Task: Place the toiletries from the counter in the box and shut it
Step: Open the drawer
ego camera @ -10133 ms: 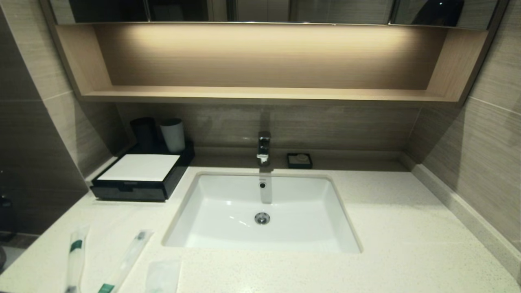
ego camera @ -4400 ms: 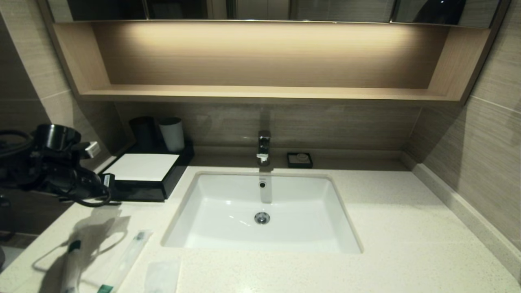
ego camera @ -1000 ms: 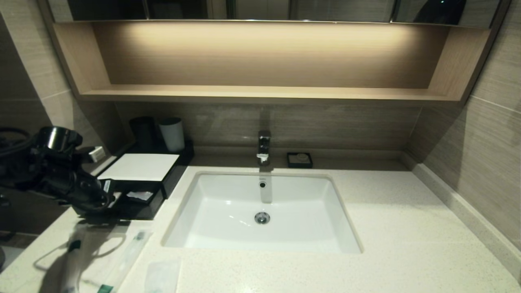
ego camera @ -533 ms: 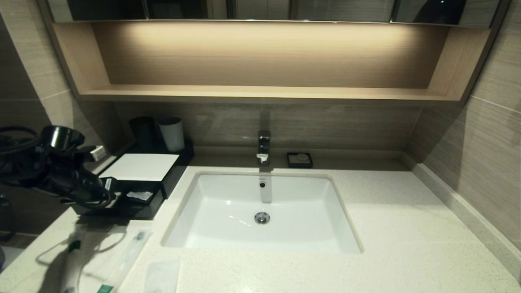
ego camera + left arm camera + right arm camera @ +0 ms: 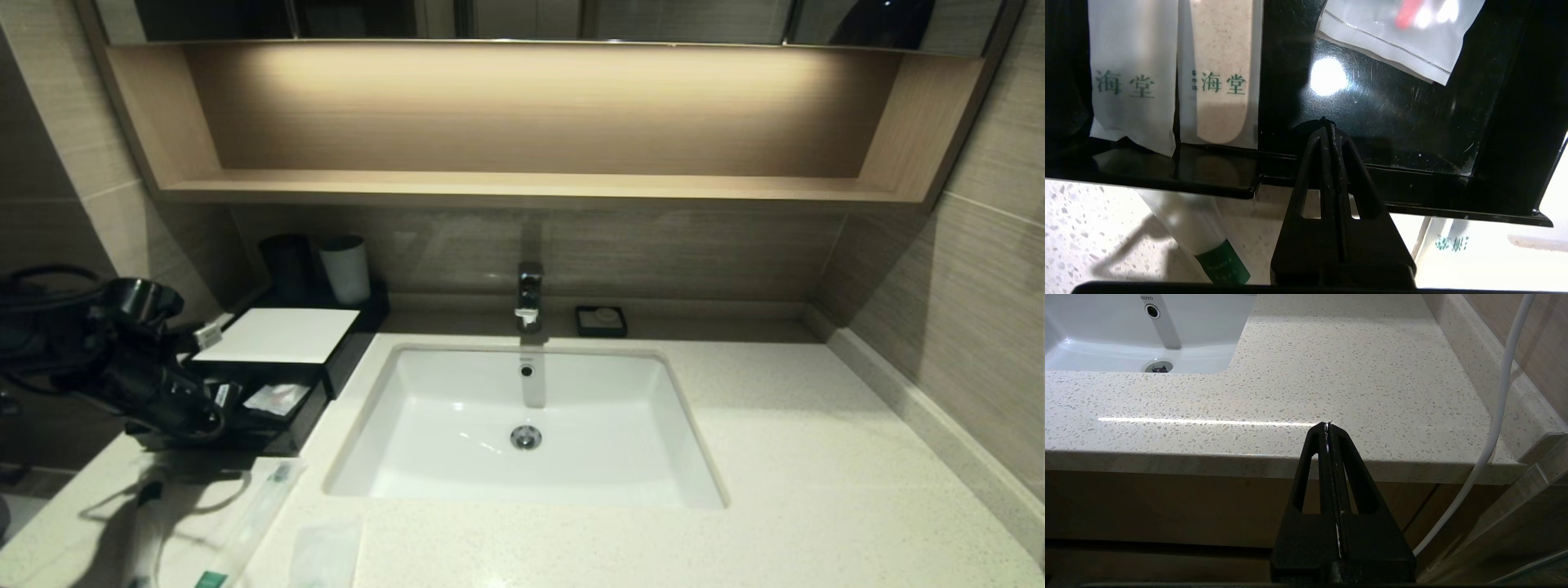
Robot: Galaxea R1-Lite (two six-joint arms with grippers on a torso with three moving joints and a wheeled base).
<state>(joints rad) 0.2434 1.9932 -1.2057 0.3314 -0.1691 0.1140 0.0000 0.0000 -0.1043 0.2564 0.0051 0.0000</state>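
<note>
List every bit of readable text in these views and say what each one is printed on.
"海堂": green print on the white sachet lying in the open drawer.
"海堂": green print, with a tiny unreadable mark before it, on the clear sachet beside it.
"TOTO": seen upright on the sink wall.
Unreadable: print on the green band of a sachet on the counter; blurred green print on another.
</note>
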